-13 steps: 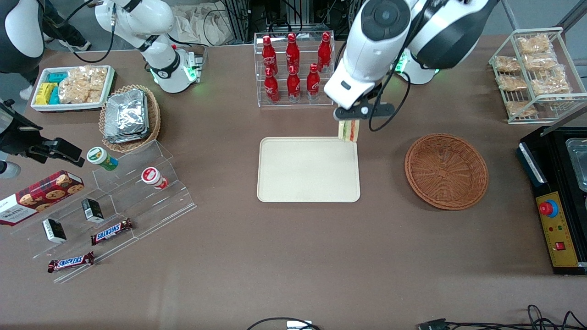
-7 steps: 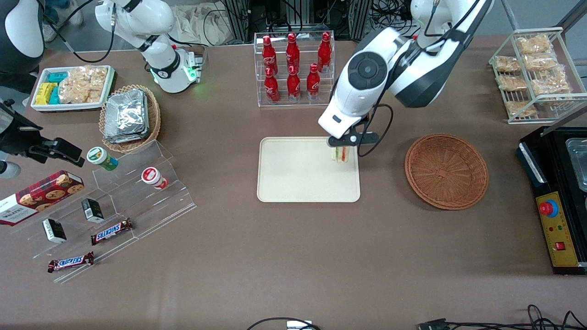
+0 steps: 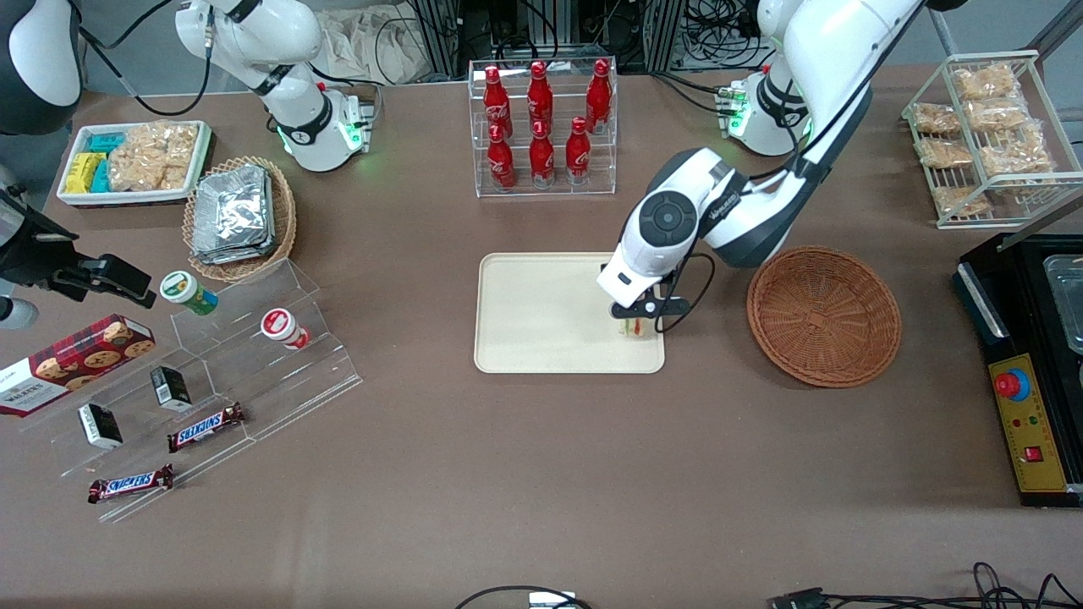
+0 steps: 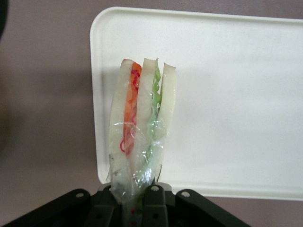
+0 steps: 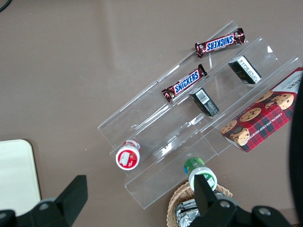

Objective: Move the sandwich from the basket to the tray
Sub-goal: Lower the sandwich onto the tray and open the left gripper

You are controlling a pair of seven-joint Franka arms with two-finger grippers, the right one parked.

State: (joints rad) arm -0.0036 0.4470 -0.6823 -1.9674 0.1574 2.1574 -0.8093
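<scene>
Clear-wrapped sandwich is pinched at its base by the gripper, long axis pointing straight out from the fingers, low over the tray corner nearest the basket; contact probably not made.

A brown-clothed table fills the scene — dark cables trail along its near edge.

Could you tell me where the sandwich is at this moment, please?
The sandwich is clamped in the left gripper, low over the tray at the tray's corner nearest the front camera and the basket, which now holds nothing.
</scene>
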